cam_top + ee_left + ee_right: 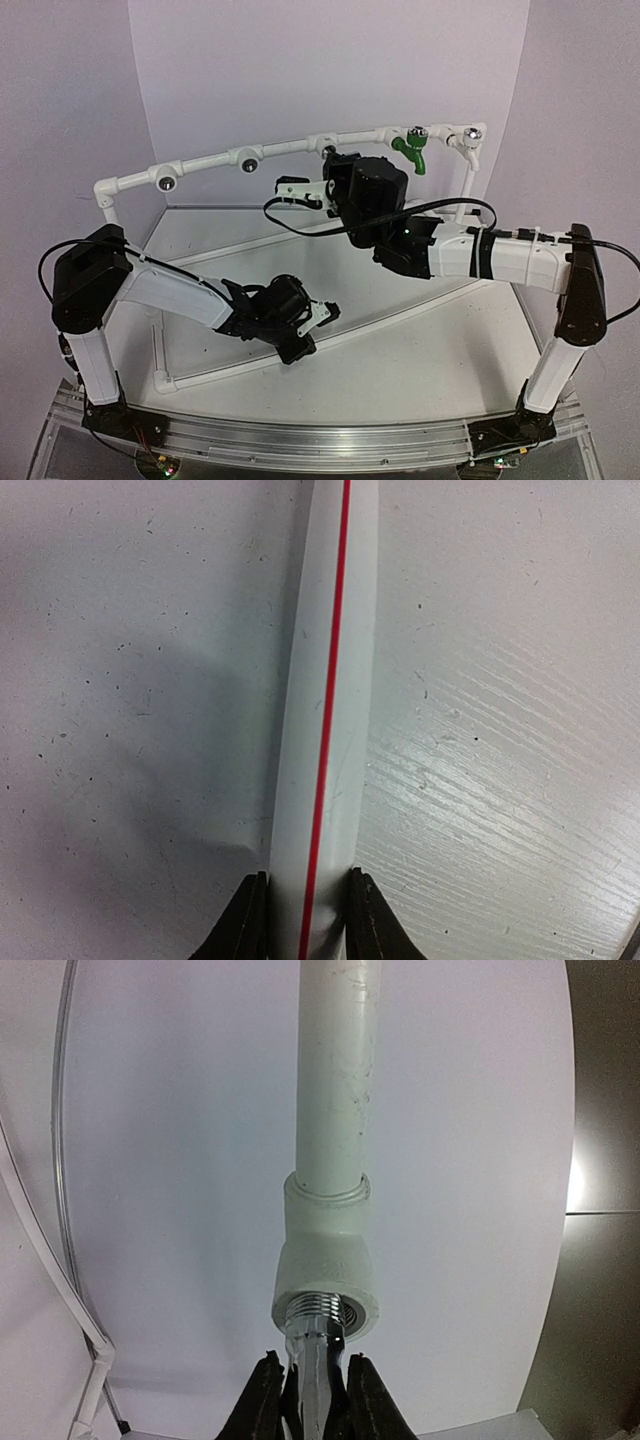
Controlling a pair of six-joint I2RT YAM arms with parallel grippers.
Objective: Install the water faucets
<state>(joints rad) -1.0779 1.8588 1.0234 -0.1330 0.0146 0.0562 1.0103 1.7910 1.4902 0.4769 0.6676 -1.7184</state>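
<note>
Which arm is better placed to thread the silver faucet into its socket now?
Right. The right gripper is shut on the silver faucet, whose threads sit at the mouth of the white socket. The left gripper is clamped on the low red-striped pipe, away from that socket.

Silver faucet (316, 1360), shiny, threaded end at the mouth of white tee socket (325, 1270) (lower body hidden); green faucet (412, 153) and white faucet (467, 146) seated side by side, far right on pipe frame (200, 165).

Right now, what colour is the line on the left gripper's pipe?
Red line; best in left wrist view.
</note>
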